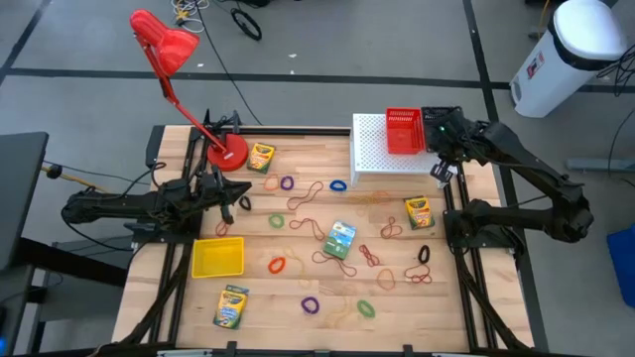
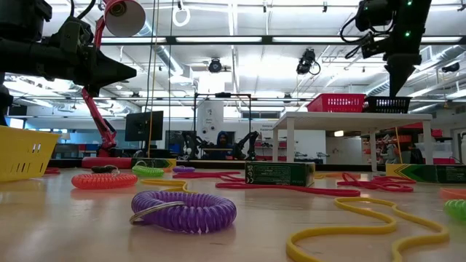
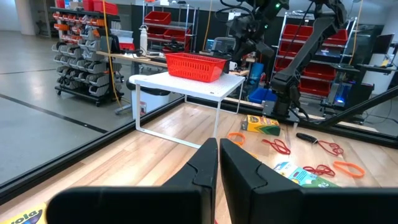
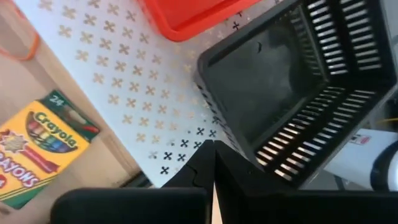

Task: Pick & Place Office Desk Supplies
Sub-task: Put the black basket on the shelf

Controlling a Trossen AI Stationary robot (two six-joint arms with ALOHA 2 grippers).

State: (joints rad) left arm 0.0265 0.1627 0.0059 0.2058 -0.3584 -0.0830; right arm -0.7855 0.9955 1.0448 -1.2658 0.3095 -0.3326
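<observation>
Black mesh basket [image 4: 292,93] sat on the white perforated stand [image 1: 372,154], just beside the red basket [image 1: 404,130]. Right gripper [image 4: 213,163] hung over the black basket's near rim, fingers pinched shut on it. Left gripper [image 3: 219,163] waited above the table near the lamp base [image 1: 227,153], fingers also closed but empty. Rubber bands [image 1: 342,184] and crayon boxes [image 1: 418,212] lay scattered across the wooden table [image 1: 298,317]; yellow basket [image 1: 218,258] stood at the left arm's side. Probably best to reopen the left gripper before reaching for a supply and descend squarely over it.
</observation>
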